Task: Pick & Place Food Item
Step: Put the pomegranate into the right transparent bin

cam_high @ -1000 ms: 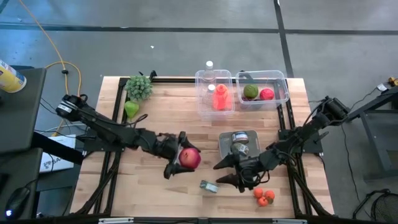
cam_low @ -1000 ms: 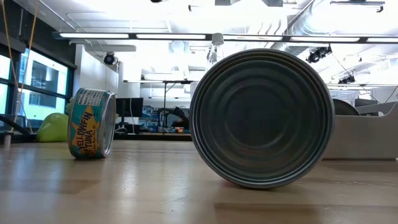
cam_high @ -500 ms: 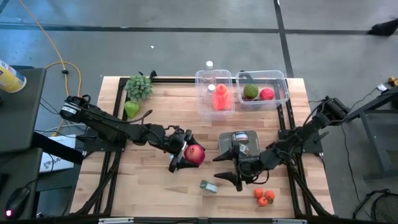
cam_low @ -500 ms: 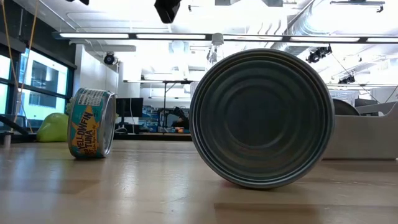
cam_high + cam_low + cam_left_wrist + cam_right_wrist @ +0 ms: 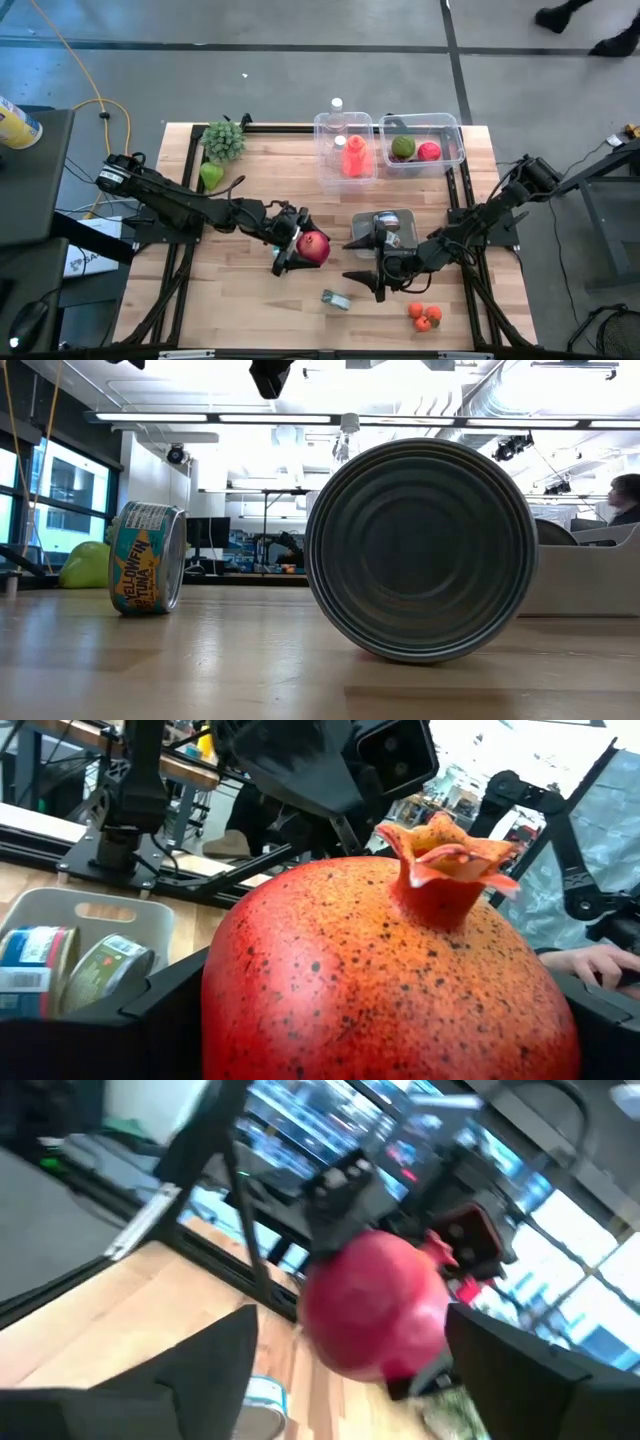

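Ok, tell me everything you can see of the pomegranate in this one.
The round red pomegranate has speckled, orange-tinged skin and a flared crown that points up in the left wrist view. The left claw grips it with one dark finger on either side, holding it over the middle of the wooden table. The open right claw faces it from close by, not touching. It looks whole.

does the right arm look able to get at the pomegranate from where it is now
Probably yes. The right gripper stands open, facing the pomegranate across bare table, nothing between. But the left gripper is clamped on the fruit, so only its free side is open.
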